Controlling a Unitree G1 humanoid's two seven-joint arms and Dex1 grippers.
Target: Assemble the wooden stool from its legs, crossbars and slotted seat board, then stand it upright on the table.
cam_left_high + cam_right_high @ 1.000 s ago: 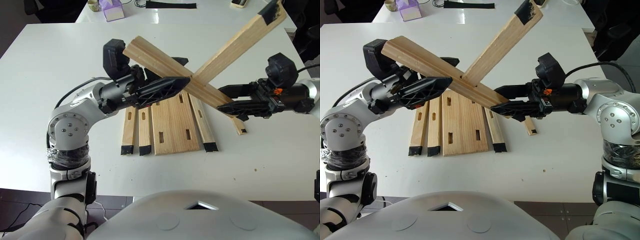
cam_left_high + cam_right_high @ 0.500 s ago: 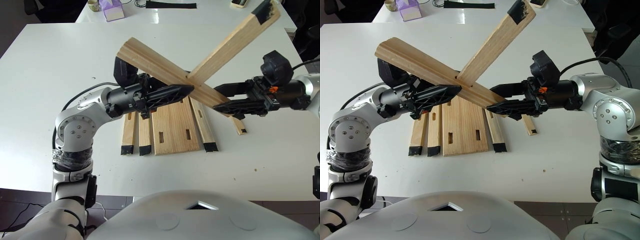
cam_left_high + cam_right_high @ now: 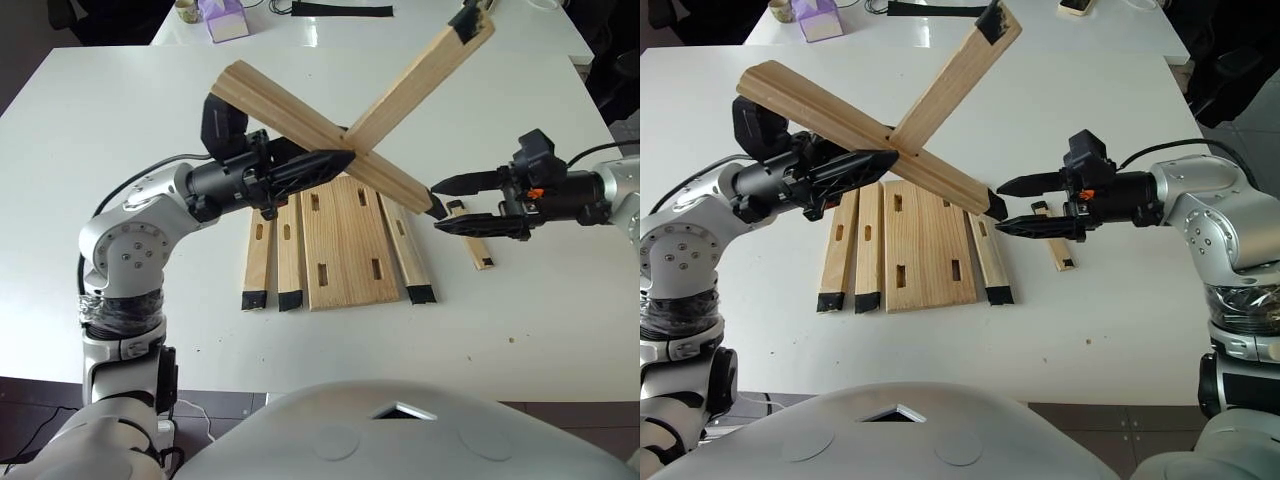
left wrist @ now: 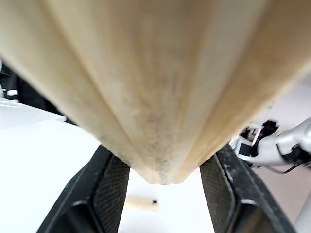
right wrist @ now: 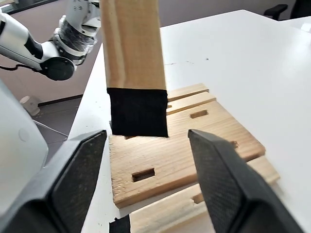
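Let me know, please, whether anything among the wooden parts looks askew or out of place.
The two crossed bars hang tilted above the flat boards, gripped by the left end effector alone; the right end effector is open around their black-tipped lower end. One short stick lies apart from the row, slanted.

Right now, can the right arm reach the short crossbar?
Probably yes: the right pincer is open well above the short crossbar, which lies uncovered, though the black end of the leg sits between its fingers.
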